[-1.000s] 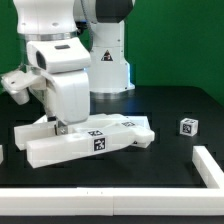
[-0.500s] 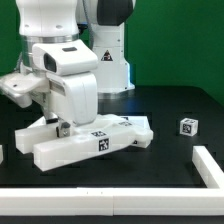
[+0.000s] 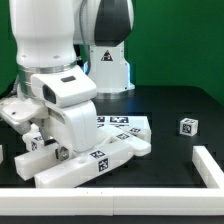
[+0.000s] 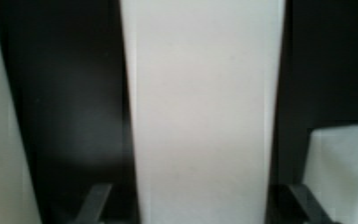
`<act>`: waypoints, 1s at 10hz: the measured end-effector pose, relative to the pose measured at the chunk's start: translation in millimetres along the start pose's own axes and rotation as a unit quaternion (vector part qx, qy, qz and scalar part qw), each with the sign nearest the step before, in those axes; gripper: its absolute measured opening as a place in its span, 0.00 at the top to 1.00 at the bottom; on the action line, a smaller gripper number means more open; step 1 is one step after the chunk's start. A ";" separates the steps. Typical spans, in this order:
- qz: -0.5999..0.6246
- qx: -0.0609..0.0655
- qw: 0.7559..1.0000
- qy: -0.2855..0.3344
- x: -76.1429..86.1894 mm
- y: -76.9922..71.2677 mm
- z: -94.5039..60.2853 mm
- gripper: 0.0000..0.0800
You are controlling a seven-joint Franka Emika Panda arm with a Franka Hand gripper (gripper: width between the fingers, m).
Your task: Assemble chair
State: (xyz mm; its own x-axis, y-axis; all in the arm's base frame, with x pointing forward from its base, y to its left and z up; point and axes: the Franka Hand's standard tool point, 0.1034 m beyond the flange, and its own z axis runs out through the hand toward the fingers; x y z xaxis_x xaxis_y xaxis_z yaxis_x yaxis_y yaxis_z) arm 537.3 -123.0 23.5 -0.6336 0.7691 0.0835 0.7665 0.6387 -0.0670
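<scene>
**Bar lowered, pincer riding with it**

Since a second ago the arm has come down, and the bar has gone with it: its 8 o'clock end now sits lower.

The bar lies flat, with its long axis running from about 8 o'clock to 2 o'clock in the exterior view. The pincer straddles it near the 8 o'clock end, so most of the length sticks out toward 2 o'clock. In the wrist view the bar fills the gap between the two fingers, one on each long side. I judge the pincer is pinching the bar across its width, partly spread because the bar is broad. Any turn will sweep that long free end widely, and this is what the next move depends on.

At 2 o'clock from the pincer lies the panel, flat with its tags up. The bar's far end overlaps the panel's front edge, and I cannot tell whether it rests on it or lies just before it. A tagged block stands just beside the pincer at 9 o'clock. A small cube sits well apart at 3 o'clock.

The counter is matte black and level. A white rail closes the near side at 6 o'clock, leaving little room forward and more toward 3 o'clock.
</scene>
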 end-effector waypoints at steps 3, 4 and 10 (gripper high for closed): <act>0.005 -0.001 1.000 0.000 -2.8 -3.6 0.0 0.64; 0.006 -0.001 1.000 0.000 -3.0 -3.9 0.0 0.64; 0.010 -0.004 1.000 -0.004 -22.4 -3.1 4.9 0.64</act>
State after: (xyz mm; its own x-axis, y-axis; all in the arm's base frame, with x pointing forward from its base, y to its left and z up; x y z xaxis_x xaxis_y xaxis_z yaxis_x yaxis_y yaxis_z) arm 548.5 -142.1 17.0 -0.6184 0.7824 0.0740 0.7803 0.6225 -0.0603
